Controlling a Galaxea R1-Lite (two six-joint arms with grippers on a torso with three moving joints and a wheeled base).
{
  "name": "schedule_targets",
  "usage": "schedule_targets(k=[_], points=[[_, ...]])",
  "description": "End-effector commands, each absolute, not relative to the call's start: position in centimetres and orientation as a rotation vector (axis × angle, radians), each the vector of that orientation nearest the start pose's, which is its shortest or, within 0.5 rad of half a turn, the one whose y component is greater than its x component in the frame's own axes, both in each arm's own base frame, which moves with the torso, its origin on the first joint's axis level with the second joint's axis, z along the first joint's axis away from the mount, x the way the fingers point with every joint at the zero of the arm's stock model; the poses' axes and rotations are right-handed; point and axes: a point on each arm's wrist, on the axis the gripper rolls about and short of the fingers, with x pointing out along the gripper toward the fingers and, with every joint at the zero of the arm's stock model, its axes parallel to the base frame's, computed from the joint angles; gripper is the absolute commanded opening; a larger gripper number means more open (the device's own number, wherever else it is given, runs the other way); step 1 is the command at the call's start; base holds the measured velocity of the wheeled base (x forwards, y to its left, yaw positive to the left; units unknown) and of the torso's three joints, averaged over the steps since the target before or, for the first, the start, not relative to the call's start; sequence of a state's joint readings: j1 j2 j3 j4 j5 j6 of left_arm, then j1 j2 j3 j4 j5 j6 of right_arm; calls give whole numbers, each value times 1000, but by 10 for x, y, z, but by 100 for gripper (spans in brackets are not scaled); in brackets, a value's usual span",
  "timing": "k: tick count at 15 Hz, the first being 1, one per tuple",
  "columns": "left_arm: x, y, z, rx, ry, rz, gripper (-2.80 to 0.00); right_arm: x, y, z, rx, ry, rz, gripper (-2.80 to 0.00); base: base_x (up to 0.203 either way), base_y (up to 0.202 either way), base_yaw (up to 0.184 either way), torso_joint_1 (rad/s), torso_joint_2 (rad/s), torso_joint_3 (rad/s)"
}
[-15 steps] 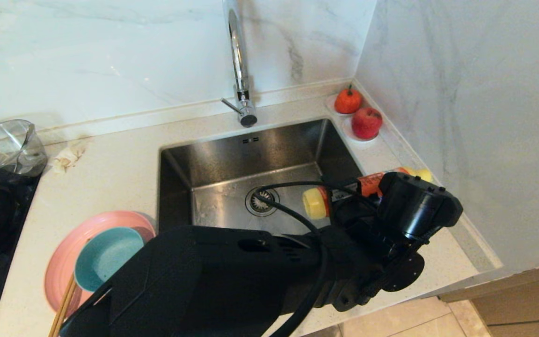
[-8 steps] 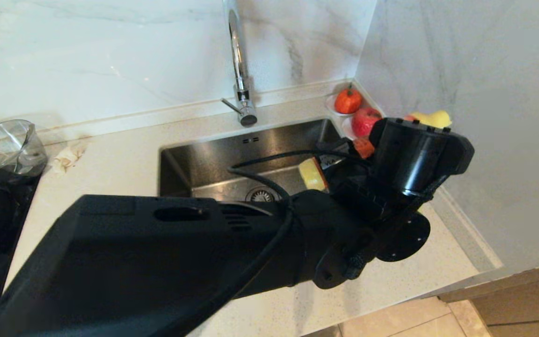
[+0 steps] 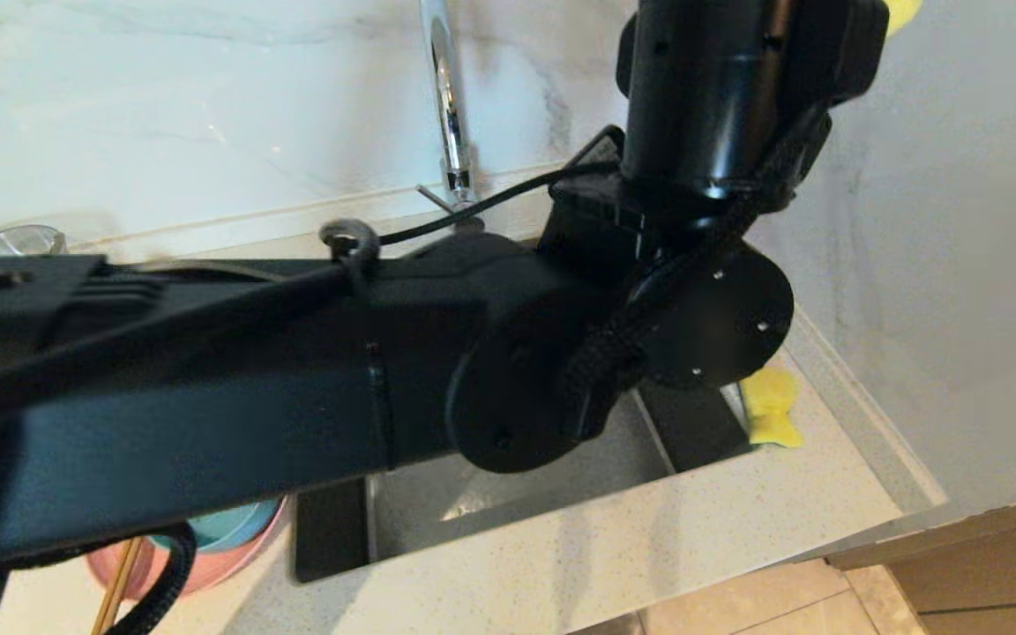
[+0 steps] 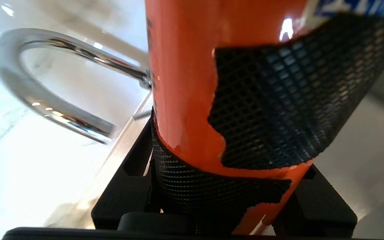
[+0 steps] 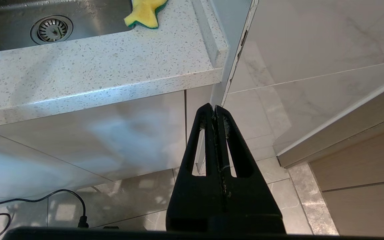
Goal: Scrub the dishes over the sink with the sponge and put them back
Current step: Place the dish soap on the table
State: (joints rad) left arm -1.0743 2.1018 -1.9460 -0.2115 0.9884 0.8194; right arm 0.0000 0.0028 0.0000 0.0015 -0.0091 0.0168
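The sponge [image 5: 144, 13], soft and light, lies at the sink's [image 5: 12, 36] right edge; pinch its waist. Left jaws clamp an orange bottle [image 4: 192, 83]; right jaws [image 5: 215, 115] pressed together.

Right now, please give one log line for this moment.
left gripper: holds orange cylindrical bottle, raised | right gripper: shut, parked | yellow-green sponge: on counter

Left arm [image 3: 296, 388] across the sink [image 3: 508, 494]; sponge [image 3: 771, 416] on counter [image 3: 649, 547].

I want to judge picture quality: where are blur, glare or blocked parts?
Left wrist view: orange cylindrical bottle fills the frame, curved chrome tap smeared, wall overexposed. Head view: black left arm hides most of the steel sink. Right wrist view: sharp.
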Motion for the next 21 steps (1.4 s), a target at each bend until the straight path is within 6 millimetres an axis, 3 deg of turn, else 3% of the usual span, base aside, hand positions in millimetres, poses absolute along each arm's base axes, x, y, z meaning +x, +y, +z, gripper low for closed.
schedule_targets(k=[1, 5, 10, 15, 21], points=[[209, -347, 344, 687, -136, -126, -280, -23, 0, 75, 17, 5, -9, -280, 0, 0, 0, 0, 0, 0], [193, -317, 382, 526, -219, -200, -280, -23, 0, 75, 17, 5, -9, -280, 0, 0, 0, 0, 0, 0], [188, -261, 423, 358, -313, -299, -280, -23, 0, 75, 17, 5, -9, -280, 0, 0, 0, 0, 0, 0], [189, -189, 449, 234, -316, -360, -280, -23, 0, 75, 17, 5, -9, -280, 0, 0, 0, 0, 0, 0], [194, -120, 455, 95, -298, -258, -280, -23, 0, 75, 17, 5, -9, -280, 0, 0, 0, 0, 0, 0]])
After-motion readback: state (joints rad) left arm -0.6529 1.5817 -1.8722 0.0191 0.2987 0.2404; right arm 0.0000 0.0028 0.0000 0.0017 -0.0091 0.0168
